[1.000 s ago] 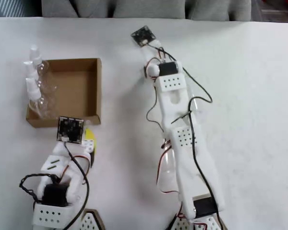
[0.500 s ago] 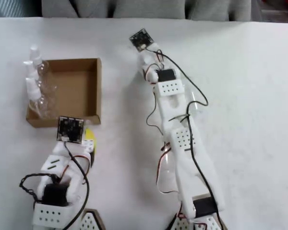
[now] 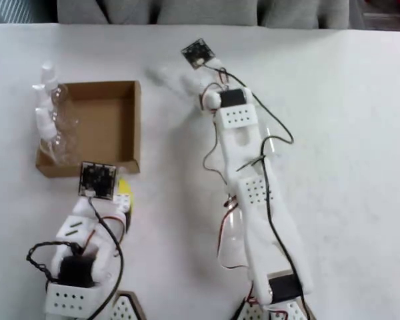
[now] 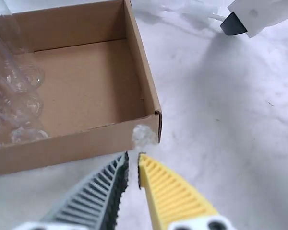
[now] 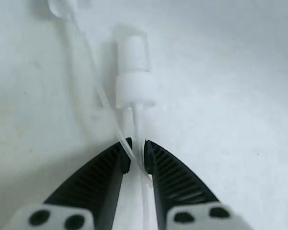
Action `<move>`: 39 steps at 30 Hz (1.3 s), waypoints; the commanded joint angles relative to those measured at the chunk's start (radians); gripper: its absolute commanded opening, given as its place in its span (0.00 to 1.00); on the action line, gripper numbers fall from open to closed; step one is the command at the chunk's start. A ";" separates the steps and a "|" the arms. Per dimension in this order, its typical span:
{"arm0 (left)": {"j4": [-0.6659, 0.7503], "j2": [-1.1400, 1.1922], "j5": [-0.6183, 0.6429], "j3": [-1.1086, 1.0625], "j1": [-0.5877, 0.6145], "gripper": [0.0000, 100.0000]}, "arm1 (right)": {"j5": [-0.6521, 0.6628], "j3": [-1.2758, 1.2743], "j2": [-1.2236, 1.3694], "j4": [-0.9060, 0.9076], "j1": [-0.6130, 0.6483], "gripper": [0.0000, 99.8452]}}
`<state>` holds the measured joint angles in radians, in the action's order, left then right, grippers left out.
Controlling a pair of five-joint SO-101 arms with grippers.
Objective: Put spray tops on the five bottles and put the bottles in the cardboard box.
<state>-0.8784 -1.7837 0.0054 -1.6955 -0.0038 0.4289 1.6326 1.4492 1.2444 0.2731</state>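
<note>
Right gripper (image 5: 137, 160): clenched on the thin dip tube (image 5: 136, 125) of a spray top (image 5: 134, 84). The white head lies on the table straight ahead of the tips. A second spray top (image 5: 62, 7) sits further ahead and off to one side, and its tube runs back alongside the held one.

Change: over the last second the right wrist swung a little toward the box side, then back. A pale blur now shows on the table just off the tips, on the side toward the box, where the table looked bare before. I read that as the top being dragged or lifted by its tube. So the grasp looks made, but the top is not yet on a bottle.

Left gripper (image 4: 133, 165): closed on nothing, with only a sliver between the ribbed fingers. It is parked just short of the near corner of the cardboard box (image 4: 143, 81). Capped bottles (image 4: 17, 96) are packed along the box wall furthest from the right arm, and the rest of the floor is bare.

Views: the right wrist view alone shows the pinch on the tube. The high view blurs the top, but it places the box well to the side of the right gripper. The left wrist view shows the box interior, and the right arm's dark fingertip far beyond the box corner.
</note>
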 commanded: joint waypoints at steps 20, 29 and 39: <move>-0.008 0.010 -0.009 0.000 0.007 0.06 | 0.155 0.035 -0.249 0.390 0.079 0.35; -0.008 0.010 -0.009 0.000 0.004 0.06 | -0.135 0.032 -0.283 0.220 0.163 0.02; -0.008 0.010 -0.009 0.000 0.005 0.06 | -0.009 0.032 -0.116 0.013 0.199 0.15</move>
<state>-0.8784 -1.7837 0.0054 -1.6955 -0.0038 0.3659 1.6326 1.3495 1.2889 0.4649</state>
